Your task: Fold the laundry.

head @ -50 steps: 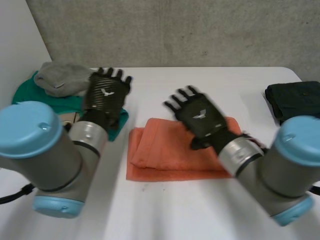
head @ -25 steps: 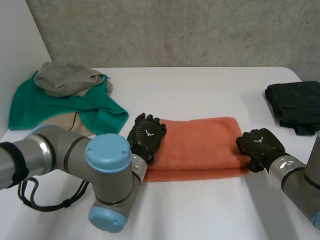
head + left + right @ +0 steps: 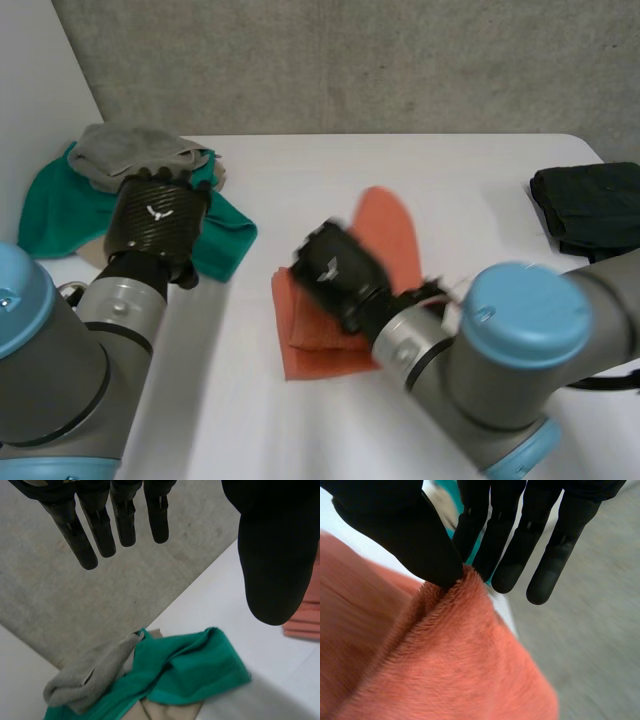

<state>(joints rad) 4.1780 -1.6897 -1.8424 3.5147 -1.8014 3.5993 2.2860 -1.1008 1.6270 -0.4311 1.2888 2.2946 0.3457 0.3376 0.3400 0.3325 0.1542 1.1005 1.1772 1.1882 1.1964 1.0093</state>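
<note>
Two black robot hands are seen over a white table (image 3: 300,170). A soft orange towel (image 3: 315,345) is laid folded near the middle of the table, and one part of it is lifted up into a tall flap. The right hand (image 3: 335,268) is placed at the lifted part of the towel. In the right wrist view, the fuzzy edge of the towel is pinched between the thumb and the fingers (image 3: 492,555) of this hand, so the hand is clamped on the towel.

The left hand (image 3: 158,222) is held above a crumpled green cloth (image 3: 225,240), apart from the orange towel. In the left wrist view, its fingers (image 3: 100,525) are held out straight and kept apart from the thumb, and nothing is held in them.

A lumpy grey cloth (image 3: 130,150) is piled on top of the green cloth. A bit of tan cloth (image 3: 170,711) is tucked under the green one. A dark folded cloth (image 3: 590,205) is laid at the right edge of the table, well apart from the towel.
</note>
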